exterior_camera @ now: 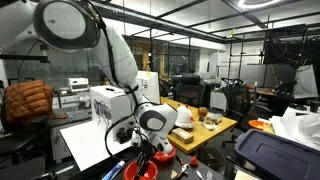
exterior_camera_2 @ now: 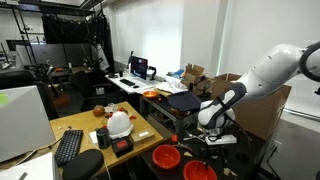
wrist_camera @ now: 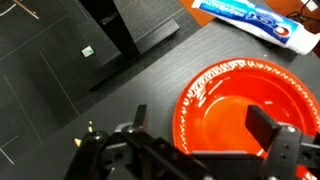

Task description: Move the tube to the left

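In the wrist view the tube [wrist_camera: 255,20] lies flat on the dark table at the top right. It is blue and white with a red-and-white end toward the right. My gripper [wrist_camera: 205,125] is open and empty. It hangs above a red bowl [wrist_camera: 235,105], with one finger over the bowl and the other outside its rim. The tube lies beyond the bowl's far rim, apart from the fingers. In both exterior views the gripper [exterior_camera: 150,148] [exterior_camera_2: 218,140] points down just over the red bowls [exterior_camera: 163,153] [exterior_camera_2: 167,157].
A second red bowl [exterior_camera_2: 200,170] [exterior_camera: 142,171] sits next to the first. A dark furniture leg [wrist_camera: 140,30] stands past the table's edge. A wooden desk [exterior_camera_2: 95,135] with a white helmet [exterior_camera_2: 120,123] and a keyboard [exterior_camera_2: 68,146] is close by.
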Tool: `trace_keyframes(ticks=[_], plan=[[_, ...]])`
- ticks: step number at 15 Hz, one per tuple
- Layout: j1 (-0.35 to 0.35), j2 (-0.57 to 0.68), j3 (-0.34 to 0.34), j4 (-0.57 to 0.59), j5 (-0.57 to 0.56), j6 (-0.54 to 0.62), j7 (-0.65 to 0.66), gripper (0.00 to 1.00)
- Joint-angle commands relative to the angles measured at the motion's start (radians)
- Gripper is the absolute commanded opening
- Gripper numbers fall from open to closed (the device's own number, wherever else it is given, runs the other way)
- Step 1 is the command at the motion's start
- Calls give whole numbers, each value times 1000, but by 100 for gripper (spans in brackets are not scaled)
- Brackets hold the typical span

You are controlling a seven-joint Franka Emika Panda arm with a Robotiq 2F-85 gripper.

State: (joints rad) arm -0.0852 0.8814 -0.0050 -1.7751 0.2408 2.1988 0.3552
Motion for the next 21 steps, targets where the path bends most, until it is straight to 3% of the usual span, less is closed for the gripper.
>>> trace_keyframes(ticks=[1,5,12,21], plan=[[15,-161,-9,-214,20,10,-49,100],[21,-264,-18,-335,13,-5,-68,100],[59,-471,-79,-491,-15,116,10,100],[123,-697,-112,-623,-165,177,177,100]])
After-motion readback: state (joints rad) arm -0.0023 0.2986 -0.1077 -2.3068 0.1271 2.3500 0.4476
